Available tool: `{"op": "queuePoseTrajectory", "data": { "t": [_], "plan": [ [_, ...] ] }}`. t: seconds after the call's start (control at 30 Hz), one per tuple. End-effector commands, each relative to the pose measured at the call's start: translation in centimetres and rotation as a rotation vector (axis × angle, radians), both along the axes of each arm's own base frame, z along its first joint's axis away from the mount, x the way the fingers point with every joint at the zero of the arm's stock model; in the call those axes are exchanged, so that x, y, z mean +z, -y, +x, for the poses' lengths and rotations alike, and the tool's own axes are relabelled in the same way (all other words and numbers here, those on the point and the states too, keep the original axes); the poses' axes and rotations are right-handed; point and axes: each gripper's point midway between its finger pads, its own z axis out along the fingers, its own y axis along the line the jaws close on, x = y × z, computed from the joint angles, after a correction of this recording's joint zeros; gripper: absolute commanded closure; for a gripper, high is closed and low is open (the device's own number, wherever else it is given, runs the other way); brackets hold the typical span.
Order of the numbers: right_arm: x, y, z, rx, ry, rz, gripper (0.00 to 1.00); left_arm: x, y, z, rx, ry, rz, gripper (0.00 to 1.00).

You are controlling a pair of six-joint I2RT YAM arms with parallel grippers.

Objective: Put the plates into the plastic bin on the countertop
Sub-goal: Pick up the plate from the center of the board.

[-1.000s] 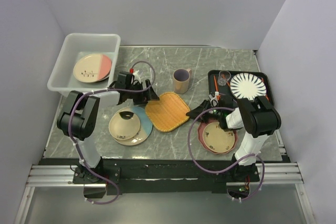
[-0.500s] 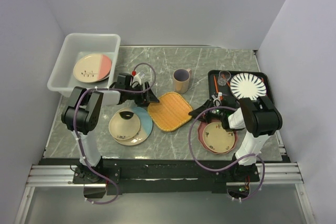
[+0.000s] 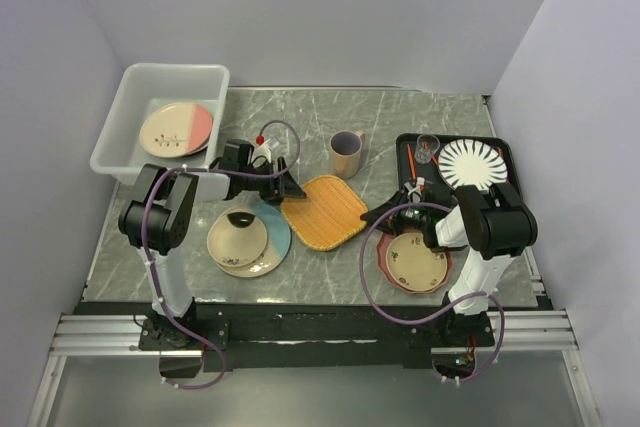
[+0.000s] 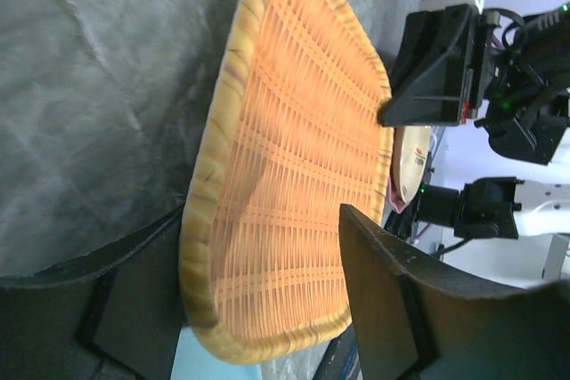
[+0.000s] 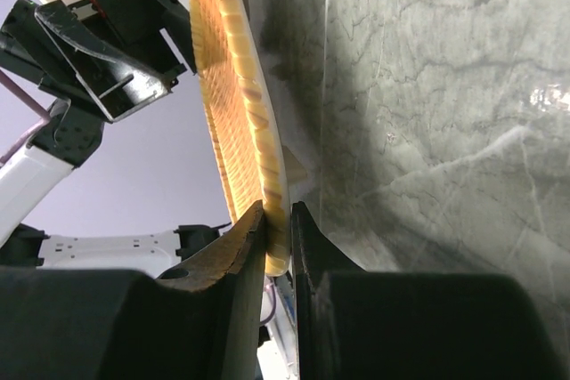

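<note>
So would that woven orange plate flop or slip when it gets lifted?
Probably stiff: the woven plate keeps a straight, unbent rim where the right tool pinches it. It is likely light, being open weave. The ridged rim should resist slipping, though such a thin edge grip might let it swing.

1. The plastic bin [image 3: 170, 85] is translucent white and rectangular with a rolled rim. It sits open-topped at the far-left corner of the desk [image 3: 400, 112].
2. A round cream-and-pink plate [image 3: 176, 129] with a thin sprig motif lies face up inside the bin.
3. At the near left of the desk, a cream plate [image 3: 237, 239] rests face up on a larger cream-and-light-blue plate [image 3: 276, 232], whose blue side is to the right.
4. At the near right, a pink scalloped plate [image 3: 383, 265] lies flat with a smaller cream floral plate [image 3: 415, 259] on top of it.
5. The desk is a grey-green marble-look slab with thin white veins.
</note>
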Motion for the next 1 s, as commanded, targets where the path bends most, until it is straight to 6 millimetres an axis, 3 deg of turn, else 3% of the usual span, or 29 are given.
{"op": "queuePoseTrajectory", "data": {
  "t": [0.0, 0.1, 0.23, 0.27, 0.33, 0.37, 0.77, 0.97],
  "plan": [
    [1.1, -0.4, 0.1, 0.020, 0.060, 0.021, 1.00, 3.2, 2.8, -2.3, -0.151, 0.040, -0.096, 0.34],
    [1.1, -0.3, 0.1, 0.018, 0.063, 0.014, 1.00, 3.1, 3.0, -2.3, -0.151, 0.040, -0.086, 0.39],
    [1.2, -0.3, 0.1, 0.019, 0.067, 0.011, 1.00, 2.9, 2.9, -2.2, -0.148, 0.043, -0.068, 0.57],
    [1.3, -0.3, 0.1, 0.018, 0.070, 0.011, 1.00, 2.7, 3.0, -2.3, -0.148, 0.039, -0.064, 0.70],
    [1.2, -0.2, 0.1, 0.017, 0.068, 0.010, 1.00, 2.7, 3.0, -2.2, -0.144, 0.040, -0.059, 0.83],
    [1.3, -0.2, 0.1, 0.017, 0.071, 0.009, 1.00, 2.5, 2.9, -2.2, -0.141, 0.035, -0.056, 0.97],
    [1.5, -0.1, 0.0, 0.018, 0.082, 0.010, 1.00, 2.3, 2.7, -1.8, -0.110, 0.042, -0.027, 0.99],
    [1.6, 0.1, 0.0, 0.015, 0.098, -0.014, 0.84, 2.5, 2.6, -1.7, -0.101, 0.052, -0.022, 0.99]
  ]
}}
